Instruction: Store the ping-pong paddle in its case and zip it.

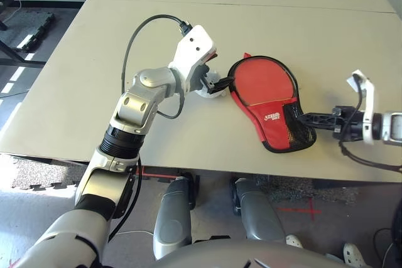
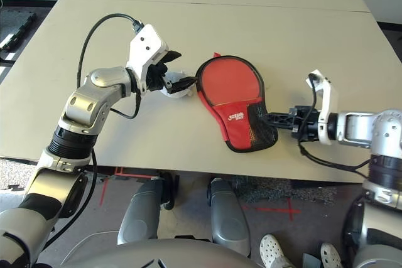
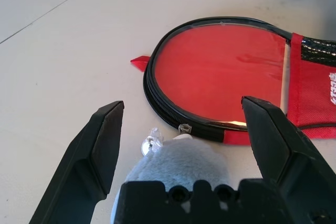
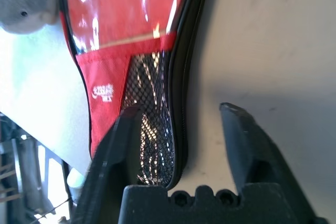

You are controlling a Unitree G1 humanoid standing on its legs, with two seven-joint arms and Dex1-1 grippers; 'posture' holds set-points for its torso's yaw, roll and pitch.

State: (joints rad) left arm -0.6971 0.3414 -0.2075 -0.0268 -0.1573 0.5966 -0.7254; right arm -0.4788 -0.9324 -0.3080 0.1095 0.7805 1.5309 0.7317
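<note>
The case [image 1: 264,92] lies flat on the table, red with a black zipper edge. Its round glossy end points to the far side and its mesh pocket [image 1: 300,131] to the near right. The ping-pong paddle is hidden. My left gripper [image 3: 181,108] is open at the case's left rim, its fingers on either side of the small grey-and-white plush animal, which hangs from the zipper pull [image 3: 185,128]. My right gripper [image 4: 181,108] is open at the pocket end. One finger [image 4: 123,135] is over the mesh, the other over bare table, with the zipper edge between them.
The case lies close to the table's [image 1: 75,92] near edge. A seam crosses the tabletop farther back. A small red tab [image 3: 140,62] sticks out from the case's round end. Black frame legs [image 1: 12,48] stand on the floor to the far left.
</note>
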